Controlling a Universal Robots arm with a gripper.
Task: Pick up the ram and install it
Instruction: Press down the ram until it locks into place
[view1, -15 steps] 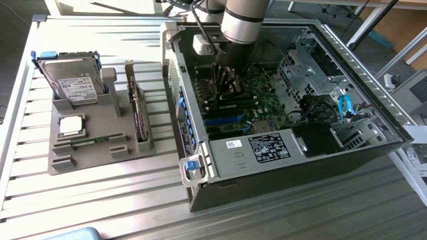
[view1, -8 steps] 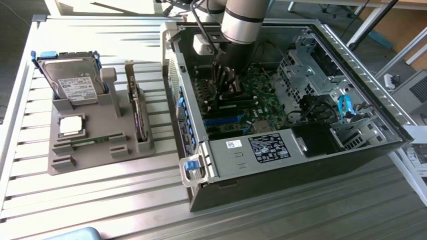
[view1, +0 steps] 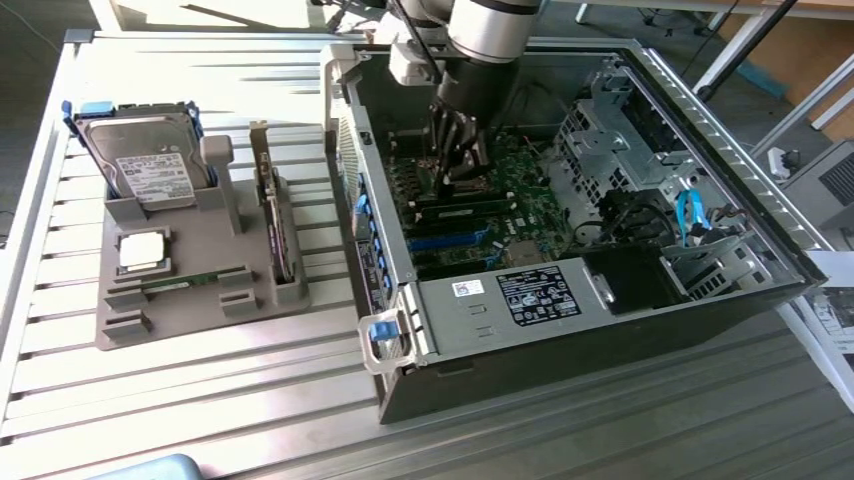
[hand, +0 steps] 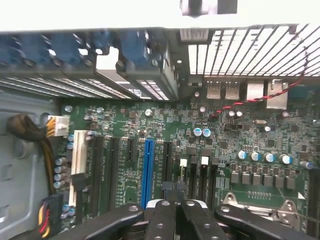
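A ram (view1: 180, 284), a thin green stick, lies in a slot near the front of the grey holder (view1: 200, 322) at the exterior view's left. My gripper (view1: 461, 176) is down inside the open computer case (view1: 587, 300), just above the motherboard (view1: 527, 215). Its black fingers (hand: 162, 220) are pressed together, shut, and nothing shows between them. They hover over the black memory slots (hand: 199, 176) with white latches, beside the blue slot (hand: 147, 170). Whether a ram stands in those slots under the fingertips, I cannot tell.
The holder also carries a hard drive (view1: 144, 160), a square silver processor (view1: 143, 252) and an upright expansion card (view1: 274, 225). Inside the case are drive cages (view1: 607, 140), blue cables (view1: 690, 215) and a black supply box (view1: 627, 280). A yellow-black cable bundle (hand: 30, 132) lies beside the board.
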